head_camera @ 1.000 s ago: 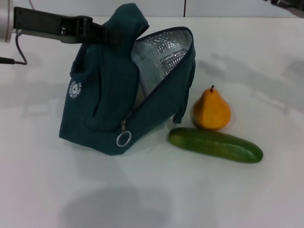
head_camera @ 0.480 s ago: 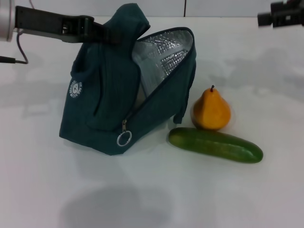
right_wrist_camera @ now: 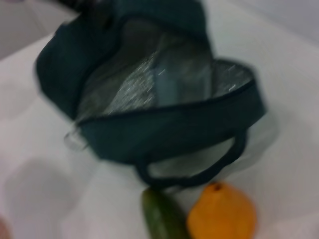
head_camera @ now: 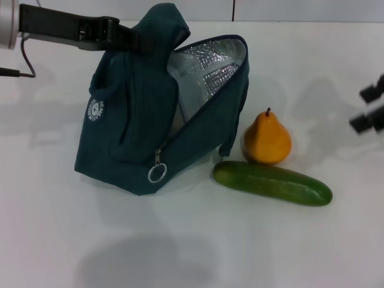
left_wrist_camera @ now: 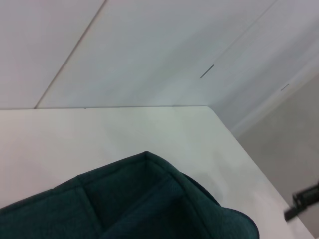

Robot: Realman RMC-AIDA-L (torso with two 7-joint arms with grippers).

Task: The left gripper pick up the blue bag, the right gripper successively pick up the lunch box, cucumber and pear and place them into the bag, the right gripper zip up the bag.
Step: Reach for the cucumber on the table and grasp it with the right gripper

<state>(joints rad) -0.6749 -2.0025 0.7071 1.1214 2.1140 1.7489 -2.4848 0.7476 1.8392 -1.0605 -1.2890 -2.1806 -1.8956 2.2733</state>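
I have the left gripper [head_camera: 135, 41] clamped on the top fabric of the blue bag [head_camera: 138, 120], at about 10 o'clock in the head view, so the mouth stays lifted and gaping toward the right arm's side. The silver lining shows through the opening, and the zipper ring pull [head_camera: 156, 174] hangs at the low end of the zip, meaning the bag is fully unzipped and ready for loading. The bag's base sits on the white table [head_camera: 192, 240]. The pear [head_camera: 266, 140] stands upright just beside the bag's loose strap handle, at about 3 o'clock from the bag, and the cucumber [head_camera: 271, 183] lies flat in front of the pear, touching or nearly touching it; both are within easy reach of the right arm. The right gripper [head_camera: 370, 109] is at the 3 o'clock edge, well apart from the produce, its two fingertips separated and holding nothing. The right wrist camera looks into the open bag; the pale shape inside may be the lunch box, but I cannot confirm that. My reading: cucumber is the next pick.
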